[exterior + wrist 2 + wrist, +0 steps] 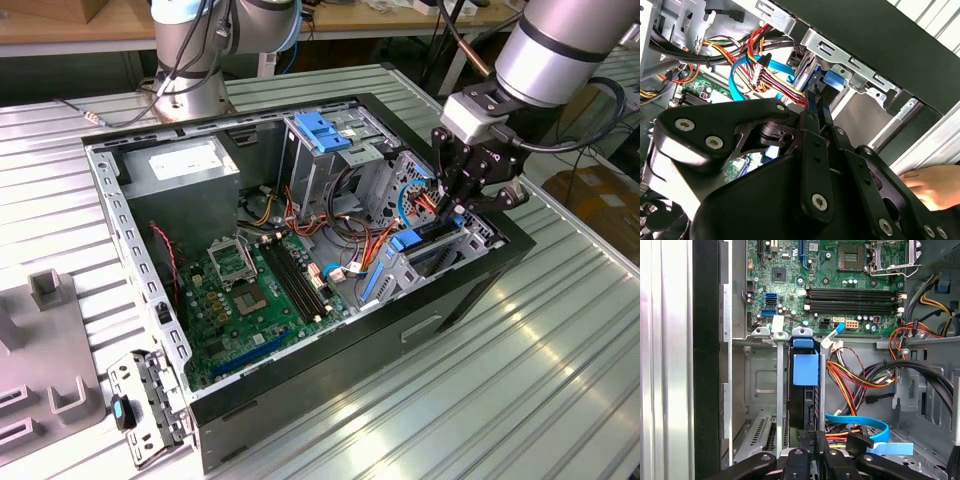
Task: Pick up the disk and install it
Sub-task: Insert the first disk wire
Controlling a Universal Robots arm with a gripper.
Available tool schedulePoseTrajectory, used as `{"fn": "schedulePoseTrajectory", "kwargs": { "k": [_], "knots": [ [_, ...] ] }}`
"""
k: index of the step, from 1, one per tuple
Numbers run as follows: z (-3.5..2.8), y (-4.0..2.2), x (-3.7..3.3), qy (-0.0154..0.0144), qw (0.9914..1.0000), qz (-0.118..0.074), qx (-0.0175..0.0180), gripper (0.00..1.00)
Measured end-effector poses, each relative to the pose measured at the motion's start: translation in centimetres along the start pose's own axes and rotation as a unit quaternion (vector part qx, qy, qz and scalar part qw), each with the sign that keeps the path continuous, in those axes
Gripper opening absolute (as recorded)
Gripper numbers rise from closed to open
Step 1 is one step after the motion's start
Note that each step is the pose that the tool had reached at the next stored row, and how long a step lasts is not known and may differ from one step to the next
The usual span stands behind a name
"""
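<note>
The disk (pixel 801 390) stands on edge in a slot of the metal drive bay (pixel 765 405) at the front of the open computer case (pixel 300 380). Its blue carrier tab (pixel 805 369) points toward the motherboard. In both wrist views my gripper (pixel 814 437) sits at the disk's other end, its two black fingers close together and shut on the disk's edge. A strip of the blue frame (pixel 811 106) shows between the fingers. In the exterior view my gripper (pixel 452 212) hangs over the bay on the exterior view's right, just above the disk (pixel 432 236).
Bundled coloured wires and a blue flat cable (pixel 860 421) lie right beside the bay. The green motherboard (pixel 250 290), a grey power-supply box (pixel 185 165) and a cage with a blue latch (pixel 322 130) fill the case. A hand (pixel 932 185) rests outside the case wall.
</note>
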State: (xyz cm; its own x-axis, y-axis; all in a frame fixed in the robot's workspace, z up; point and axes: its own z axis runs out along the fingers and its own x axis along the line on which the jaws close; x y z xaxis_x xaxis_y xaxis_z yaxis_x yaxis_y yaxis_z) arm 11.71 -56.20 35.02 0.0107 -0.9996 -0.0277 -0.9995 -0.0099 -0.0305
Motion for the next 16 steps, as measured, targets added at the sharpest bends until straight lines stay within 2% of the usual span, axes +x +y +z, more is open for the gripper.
{"fn": "schedulePoseTrajectory", "kwargs": {
  "k": [6, 11, 16],
  "knots": [
    [0.19, 0.05, 0.02, 0.0000, 1.00000, 0.002, 0.0000, 0.17],
    [0.25, 0.06, 0.02, 0.0004, 0.99989, 0.015, -0.0008, 0.17],
    [0.27, 0.00, 0.00, 0.0001, 0.99994, 0.011, -0.0017, 0.17]
  ]
}}
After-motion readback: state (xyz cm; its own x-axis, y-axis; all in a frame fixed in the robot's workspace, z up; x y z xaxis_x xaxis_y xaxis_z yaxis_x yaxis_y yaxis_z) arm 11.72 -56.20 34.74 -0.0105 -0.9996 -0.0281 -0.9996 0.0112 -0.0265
